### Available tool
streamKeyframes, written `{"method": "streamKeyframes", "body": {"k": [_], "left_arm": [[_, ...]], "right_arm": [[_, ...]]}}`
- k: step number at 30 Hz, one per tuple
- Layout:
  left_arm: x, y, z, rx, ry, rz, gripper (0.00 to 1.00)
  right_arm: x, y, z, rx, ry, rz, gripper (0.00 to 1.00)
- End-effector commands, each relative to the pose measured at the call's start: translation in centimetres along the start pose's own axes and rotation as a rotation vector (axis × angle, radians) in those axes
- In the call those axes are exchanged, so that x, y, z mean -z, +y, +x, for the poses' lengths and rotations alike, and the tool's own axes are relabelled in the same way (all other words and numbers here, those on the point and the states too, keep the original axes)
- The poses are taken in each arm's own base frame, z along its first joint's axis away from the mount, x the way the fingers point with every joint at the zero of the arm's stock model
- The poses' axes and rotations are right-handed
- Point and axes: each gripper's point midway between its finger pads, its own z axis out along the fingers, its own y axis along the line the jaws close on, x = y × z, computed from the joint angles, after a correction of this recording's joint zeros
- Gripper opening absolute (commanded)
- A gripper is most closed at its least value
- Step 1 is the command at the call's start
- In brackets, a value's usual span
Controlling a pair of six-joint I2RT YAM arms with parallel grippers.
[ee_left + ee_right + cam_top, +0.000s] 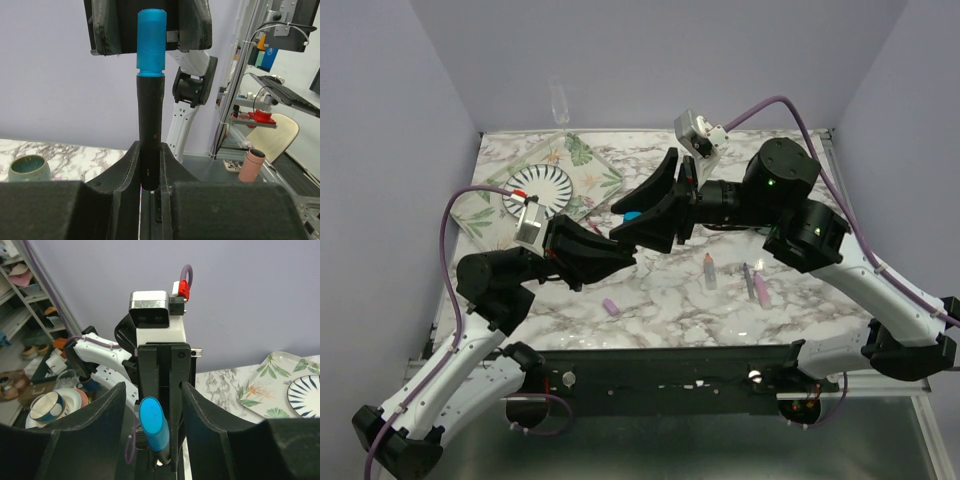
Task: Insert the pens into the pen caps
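My left gripper (150, 155) is shut on a black pen (151, 125), held above the table with its far end pointing at the right gripper. A blue pen cap (151, 42) sits on that far end. My right gripper (153, 387) is open around the blue cap (152, 427), with a gap on each side between finger and cap. From above, the cap (633, 215) shows between the right fingers, over the middle of the table. A grey pen with an orange tip (708, 270), a pink-purple pen (759, 287) and a light purple cap (610, 306) lie on the marble.
A leaf-patterned tray (575, 160) with a striped plate (542, 188) is at the back left. A thin dark pen (747, 275) lies between the grey and pink-purple pens. A teal mug (29, 167) stands on the table in the left wrist view.
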Motion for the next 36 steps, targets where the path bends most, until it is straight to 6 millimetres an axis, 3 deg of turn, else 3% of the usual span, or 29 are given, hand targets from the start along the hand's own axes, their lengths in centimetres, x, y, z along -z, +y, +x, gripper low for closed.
{"method": "streamKeyframes", "body": {"k": [1, 11, 18, 21, 24, 25, 26, 30, 36], "left_arm": [[0.1, -0.3, 0.2, -0.013, 0.007, 0.017, 0.00], [0.2, 0.0, 0.5, -0.014, 0.010, 0.008, 0.00], [0.3, 0.0, 0.4, -0.023, 0.010, 0.007, 0.00], [0.3, 0.0, 0.5, -0.021, 0.011, 0.005, 0.00], [0.3, 0.2, 0.2, -0.028, 0.002, -0.011, 0.00], [0.2, 0.3, -0.2, -0.033, -0.012, -0.027, 0.00], [0.2, 0.5, -0.3, -0.035, -0.014, -0.037, 0.00], [-0.3, 1.3, -2.0, -0.045, -0.042, -0.098, 0.00], [-1.4, 2.7, -2.7, -0.020, -0.003, -0.146, 0.00]], "right_arm": [[0.3, 0.3, -1.2, 0.008, -0.050, -0.003, 0.56], [0.5, 0.3, -1.9, 0.016, -0.073, 0.012, 0.63], [0.5, -0.1, -1.6, 0.019, -0.065, 0.030, 0.63], [0.5, -0.3, -1.6, 0.017, -0.071, 0.038, 0.49], [0.4, -0.3, -1.3, 0.009, -0.066, 0.033, 0.23], [0.1, -0.5, -0.7, 0.001, -0.052, 0.032, 0.05], [0.0, -0.7, -0.3, -0.007, -0.043, 0.034, 0.01], [-0.1, -2.0, 2.1, -0.029, -0.008, 0.083, 0.01], [0.8, -4.2, 5.8, 0.003, 0.066, 0.178, 0.01]]}}
